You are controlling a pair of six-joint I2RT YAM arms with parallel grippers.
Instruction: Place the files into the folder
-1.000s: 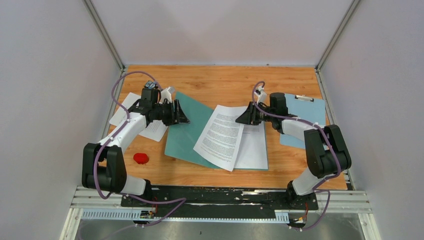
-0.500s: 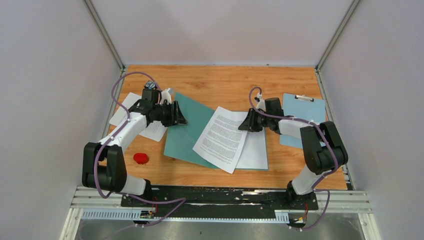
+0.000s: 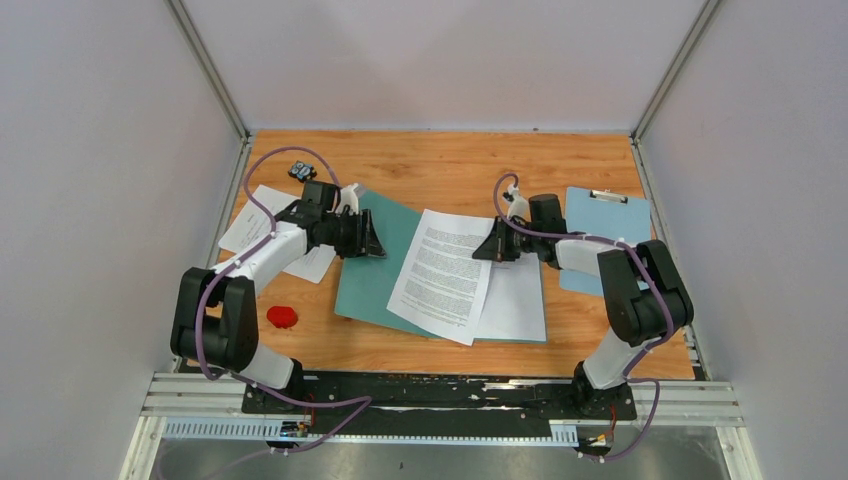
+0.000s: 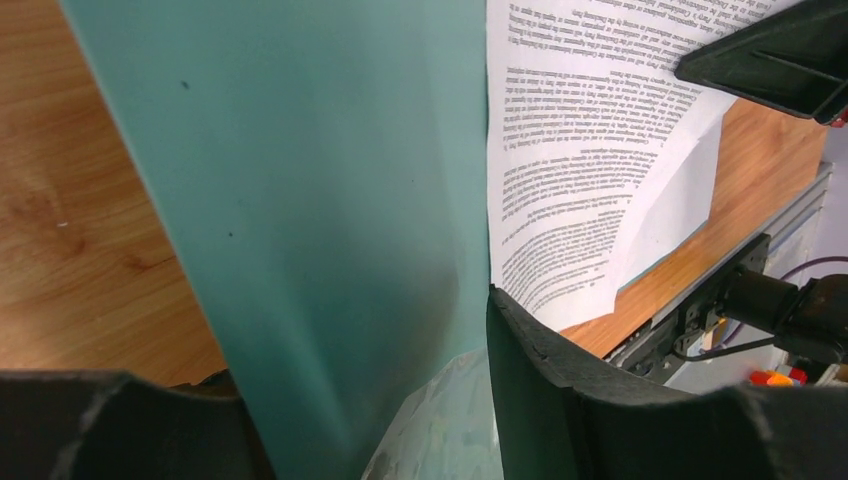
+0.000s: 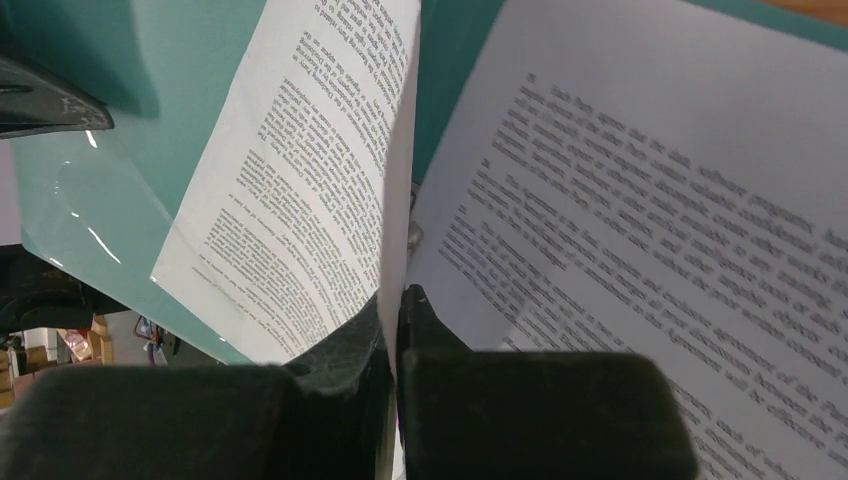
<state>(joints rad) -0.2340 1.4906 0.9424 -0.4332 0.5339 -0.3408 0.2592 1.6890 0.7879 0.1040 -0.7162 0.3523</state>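
Observation:
The teal folder [image 3: 372,285] lies open mid-table. One printed file [image 3: 445,272] lies slanted across it, above a second file [image 3: 520,300] on the right cover. My right gripper [image 3: 490,245] is shut on the slanted file's far right edge, lifting it [image 5: 300,150] off the lower file [image 5: 650,200]; its jaws [image 5: 397,300] pinch the paper. My left gripper [image 3: 366,236] is at the folder's far left edge. Its jaws [image 4: 365,340] stand wide apart with the teal cover [image 4: 320,180] between them. More files [image 3: 262,232] lie under the left arm.
A light blue clipboard [image 3: 607,232] lies at the right, behind the right arm. A small red object [image 3: 282,317] sits near the front left. A small black item [image 3: 298,170] lies at the far left. Walls enclose the table on three sides.
My left gripper has moved down and slightly right, and the folder shifted slightly. My right gripper moved down and closed on the slanted file. The lower file slid a little right.

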